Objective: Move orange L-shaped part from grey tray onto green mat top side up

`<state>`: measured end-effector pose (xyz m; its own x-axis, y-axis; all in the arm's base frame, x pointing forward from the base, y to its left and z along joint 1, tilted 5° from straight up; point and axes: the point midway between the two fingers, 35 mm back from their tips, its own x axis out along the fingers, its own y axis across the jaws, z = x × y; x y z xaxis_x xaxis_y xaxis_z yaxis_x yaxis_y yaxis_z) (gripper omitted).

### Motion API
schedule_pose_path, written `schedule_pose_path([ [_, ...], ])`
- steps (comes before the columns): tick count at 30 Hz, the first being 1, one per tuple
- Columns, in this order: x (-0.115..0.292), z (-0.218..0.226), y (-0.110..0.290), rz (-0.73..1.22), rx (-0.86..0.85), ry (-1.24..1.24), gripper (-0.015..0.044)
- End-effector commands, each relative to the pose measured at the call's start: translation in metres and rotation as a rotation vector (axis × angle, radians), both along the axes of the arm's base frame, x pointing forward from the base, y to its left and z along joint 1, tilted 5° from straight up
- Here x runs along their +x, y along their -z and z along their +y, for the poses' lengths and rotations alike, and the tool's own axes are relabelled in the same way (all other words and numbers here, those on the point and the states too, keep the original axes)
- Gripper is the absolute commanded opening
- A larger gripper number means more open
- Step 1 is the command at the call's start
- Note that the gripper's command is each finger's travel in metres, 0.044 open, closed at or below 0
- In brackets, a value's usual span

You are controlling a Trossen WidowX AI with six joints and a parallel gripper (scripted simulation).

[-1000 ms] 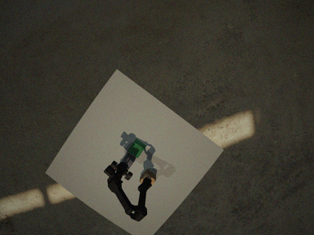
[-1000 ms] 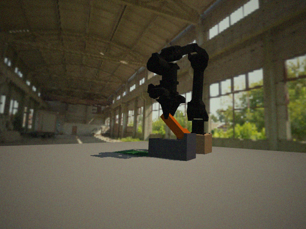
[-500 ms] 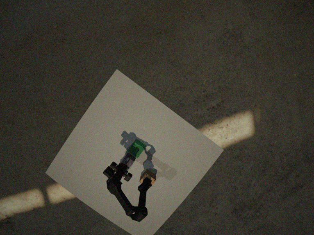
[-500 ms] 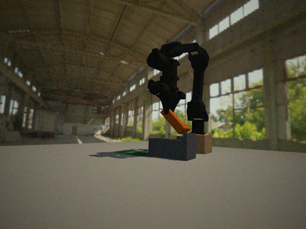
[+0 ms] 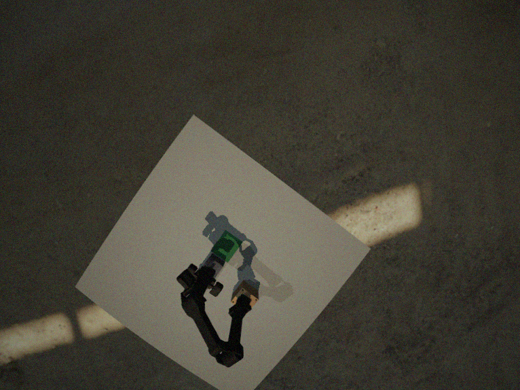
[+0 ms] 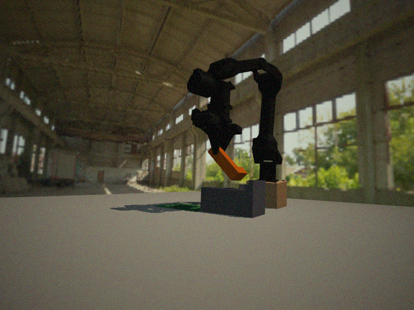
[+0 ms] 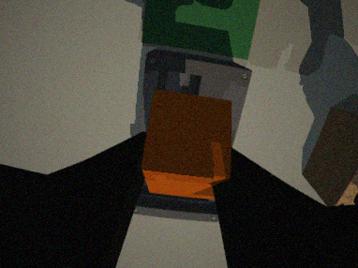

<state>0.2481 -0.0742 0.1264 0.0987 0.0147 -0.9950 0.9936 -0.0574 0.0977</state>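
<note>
My gripper (image 6: 215, 149) (image 7: 182, 146) is shut on one end of the orange L-shaped part (image 6: 228, 164) (image 7: 187, 133). The part hangs tilted, its free end sloping down towards the robot base, clear above the grey tray (image 6: 231, 201) (image 7: 236, 71). In the wrist view the tray's pocket shows empty below the part. The green mat (image 6: 179, 205) (image 7: 248, 5) (image 5: 226, 245) lies flat on the far side of the tray, partly in the arm's shadow. In the top view the arm covers the part and most of the tray.
The arm's brown base pedestal (image 6: 276, 194) (image 5: 245, 293) (image 7: 334, 162) stands right beside the tray. Everything rests on a white table top (image 5: 173, 198) in a large hall.
</note>
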Motion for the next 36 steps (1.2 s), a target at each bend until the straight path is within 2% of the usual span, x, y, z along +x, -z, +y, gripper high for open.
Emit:
schedule_pose_path([
  [1, -0.002, -0.016, 0.001, -0.002, 0.002, -0.002, 0.0000],
  [28, -0.019, -0.130, 0.004, 0.001, -0.009, -0.002, 0.0000],
  [36, -0.020, -0.134, 0.007, 0.001, -0.010, -0.002, 0.0000],
])
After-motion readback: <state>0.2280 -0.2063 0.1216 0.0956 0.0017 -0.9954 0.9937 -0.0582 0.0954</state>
